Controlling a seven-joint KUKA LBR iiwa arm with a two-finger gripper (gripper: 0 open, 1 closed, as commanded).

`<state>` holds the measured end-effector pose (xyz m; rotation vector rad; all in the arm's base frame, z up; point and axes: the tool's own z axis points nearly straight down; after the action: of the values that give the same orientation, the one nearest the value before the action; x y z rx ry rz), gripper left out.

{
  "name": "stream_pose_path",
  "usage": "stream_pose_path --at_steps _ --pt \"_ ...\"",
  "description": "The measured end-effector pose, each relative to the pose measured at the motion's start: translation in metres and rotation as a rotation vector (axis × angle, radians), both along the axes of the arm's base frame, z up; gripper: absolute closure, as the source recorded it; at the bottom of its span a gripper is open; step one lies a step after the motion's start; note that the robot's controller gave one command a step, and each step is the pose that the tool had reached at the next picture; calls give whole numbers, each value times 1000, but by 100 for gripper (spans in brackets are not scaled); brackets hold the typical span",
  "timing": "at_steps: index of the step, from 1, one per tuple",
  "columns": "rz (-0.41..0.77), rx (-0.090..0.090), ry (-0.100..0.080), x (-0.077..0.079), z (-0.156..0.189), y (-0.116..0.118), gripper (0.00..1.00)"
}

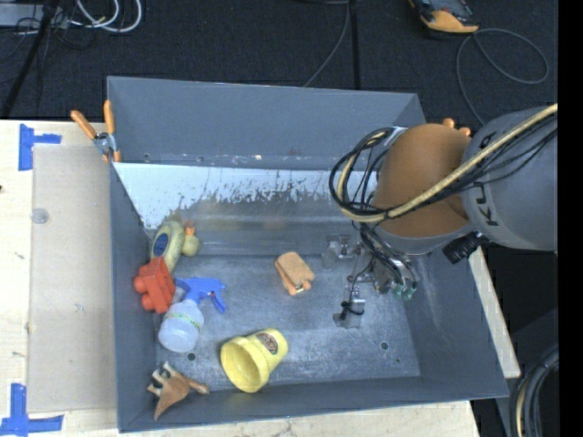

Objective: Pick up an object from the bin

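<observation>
The gripper (350,309) hangs low over bare floor of the grey metal bin (401,344), and whether it is released or clenched cannot be told. The nearest thing, one tan wedge-shaped foam block (294,272), lies just to its left in the view, long axis diagonal. Farther left lie one yellow plastic cup (252,360) on its side, one clear spray bottle with blue trigger (187,315), one red blocky toy (154,285), one yellow-and-blue toy (171,240) and one brown toy animal (173,387).
</observation>
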<state>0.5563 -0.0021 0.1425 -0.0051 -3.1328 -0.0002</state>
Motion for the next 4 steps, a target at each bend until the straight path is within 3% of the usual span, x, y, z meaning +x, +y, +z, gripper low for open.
stream_pose_path --at_steps 2,3,4 --pt "0 0 -7 2 5 0 0" --pt "159 0 -13 13 -34 -5 0" --pt "251 1 -3 35 -53 24 0"
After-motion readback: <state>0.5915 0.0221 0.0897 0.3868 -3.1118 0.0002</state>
